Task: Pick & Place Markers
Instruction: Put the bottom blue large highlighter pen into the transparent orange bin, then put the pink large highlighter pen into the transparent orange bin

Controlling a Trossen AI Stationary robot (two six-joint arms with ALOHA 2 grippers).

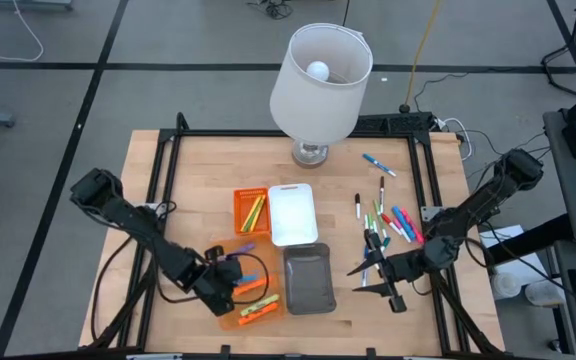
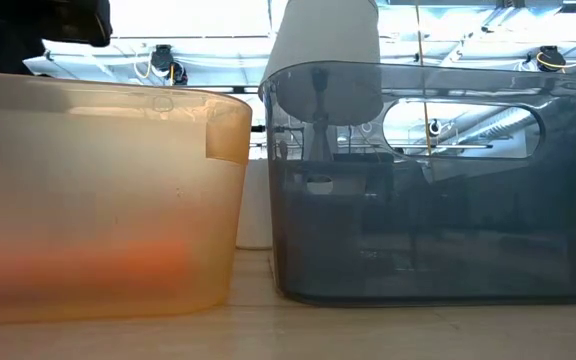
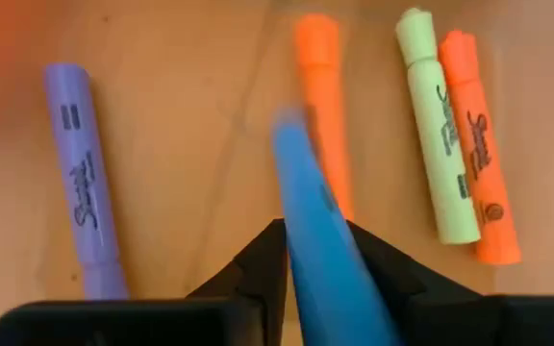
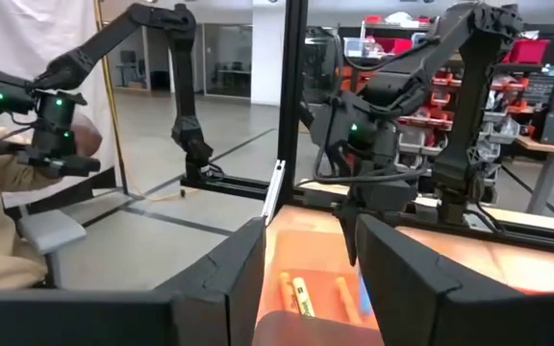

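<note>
Markers (image 1: 380, 215) mostly lie loose on the bench (image 1: 158, 170); several fill orange trays. Left claw (image 1: 236, 270) grasps a blue marker (image 3: 325, 259); right claw (image 1: 368, 268) gapes empty.

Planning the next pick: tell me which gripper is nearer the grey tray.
Right, narrowly. The right gripper is open just off the right edge of the grey tray. The left gripper is farther off its left side, over the orange tray, with a blue marker.

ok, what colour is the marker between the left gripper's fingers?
Blue. The marker shows best in the left wrist view, between the left gripper fingers.
</note>
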